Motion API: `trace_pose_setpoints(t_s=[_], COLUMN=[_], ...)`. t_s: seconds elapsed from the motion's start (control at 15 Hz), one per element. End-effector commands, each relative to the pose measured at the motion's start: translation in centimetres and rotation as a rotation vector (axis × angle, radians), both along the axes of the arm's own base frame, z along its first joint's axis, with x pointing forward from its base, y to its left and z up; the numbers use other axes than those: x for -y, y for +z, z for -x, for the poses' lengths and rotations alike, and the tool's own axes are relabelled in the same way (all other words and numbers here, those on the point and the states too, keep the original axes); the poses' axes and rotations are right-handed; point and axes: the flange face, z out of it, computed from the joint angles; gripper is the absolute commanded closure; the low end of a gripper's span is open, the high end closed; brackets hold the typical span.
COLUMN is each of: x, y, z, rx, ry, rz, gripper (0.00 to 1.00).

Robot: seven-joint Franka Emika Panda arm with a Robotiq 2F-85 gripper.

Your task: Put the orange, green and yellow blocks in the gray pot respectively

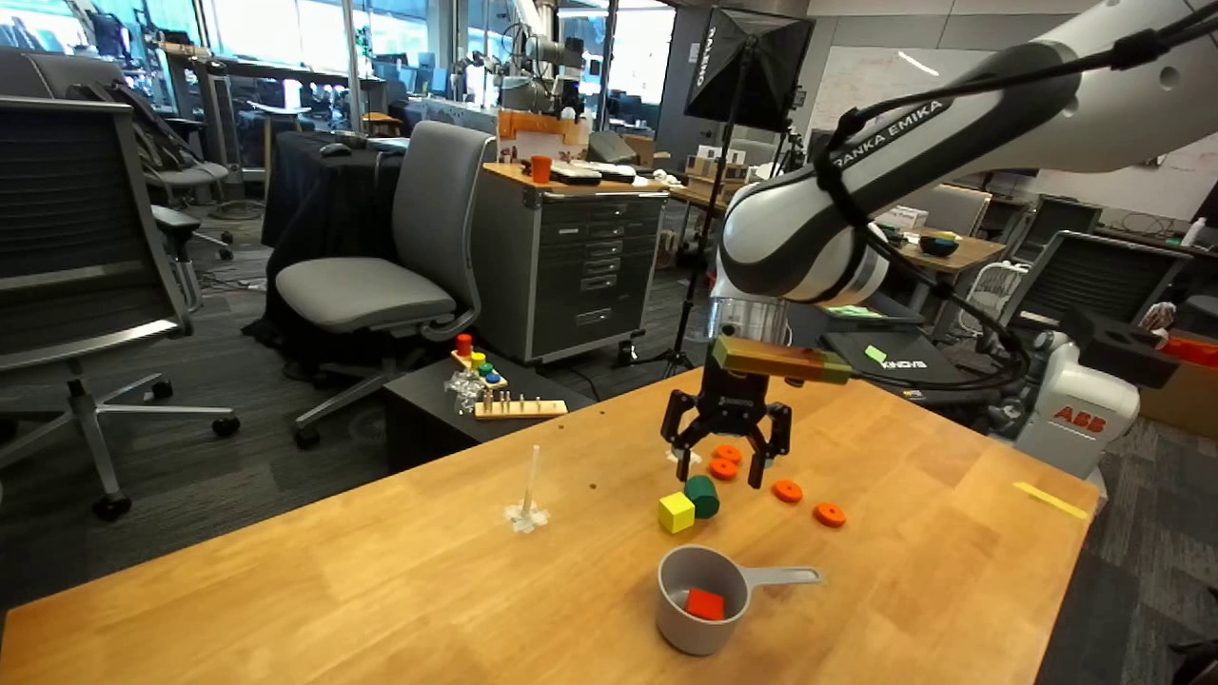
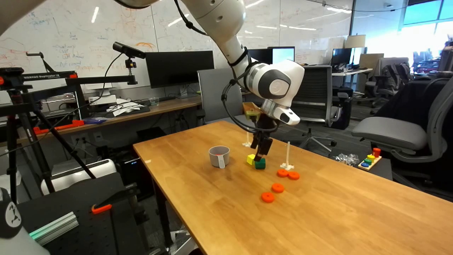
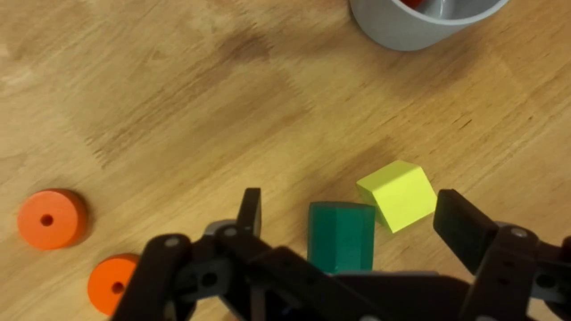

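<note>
The gray pot [image 1: 677, 628] stands on the table with a red-orange block [image 1: 705, 605] inside; the pot also shows in an exterior view [image 2: 214, 161] and at the top of the wrist view [image 3: 392, 32]. The green block [image 1: 703, 497] and the yellow block [image 1: 677, 513] sit close together on the table. The wrist view shows the green block [image 3: 341, 238] partly hidden by the gripper and the yellow block [image 3: 403, 196] at its upper right. My gripper [image 1: 719, 476] is open and empty above them; in the wrist view its fingers [image 3: 350, 196] stand on either side of the green block.
Several orange discs lie on the table, among them one disc [image 1: 787, 491] and another disc [image 1: 830, 515]. A thin upright peg [image 1: 530, 485] is taped to the table; another peg [image 2: 287, 156] stands near two discs. The pot's handle [image 1: 785, 576] sticks out sideways.
</note>
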Motion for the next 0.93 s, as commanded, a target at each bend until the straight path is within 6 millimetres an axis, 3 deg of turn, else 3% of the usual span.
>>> trace_pose_setpoints(t_s=[0.0, 0.8, 0.87], x=[0.9, 1.8, 1.8], y=[0.2, -2.6, -2.7], z=[-0.6, -1.2, -1.4], rx=[0.022, 0.012, 0.016], ry=[0.016, 0.057, 0.061], rz=[0.016, 0.025, 0.03], gripper=[0.0, 0.0, 0.25])
